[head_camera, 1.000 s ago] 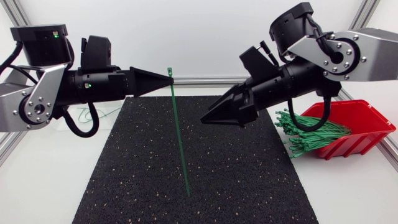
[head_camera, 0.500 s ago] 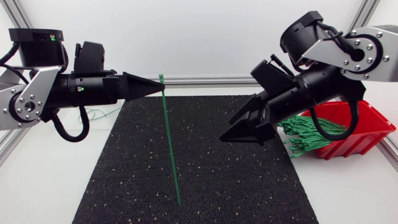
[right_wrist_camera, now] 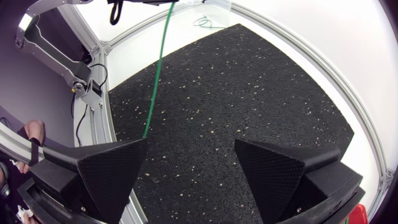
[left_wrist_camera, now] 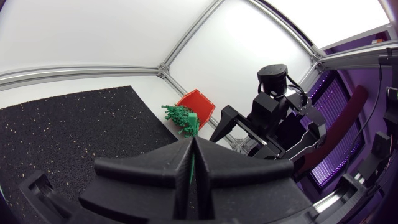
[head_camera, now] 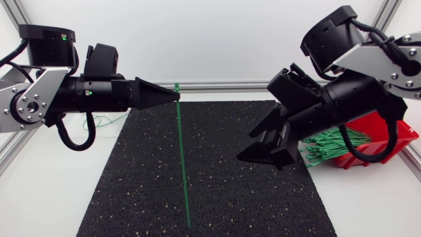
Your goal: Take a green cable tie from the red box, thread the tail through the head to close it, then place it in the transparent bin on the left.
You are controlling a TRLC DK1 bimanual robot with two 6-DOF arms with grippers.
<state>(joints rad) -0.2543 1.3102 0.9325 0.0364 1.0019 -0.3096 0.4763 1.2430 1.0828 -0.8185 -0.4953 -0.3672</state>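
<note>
Green tie point(head_camera: 182, 158): whole overhead, sliver in left hand point(left_wrist_camera: 191, 142).

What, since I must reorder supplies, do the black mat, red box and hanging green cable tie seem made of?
The black mat looks like rubber crumb or foam: matte, grainy, pale flecks. The red box seems moulded plastic: smooth, uniform colour, slight sheen. The green cable tie is likely nylon-type plastic: a thin, even strip hanging almost straight.
</note>
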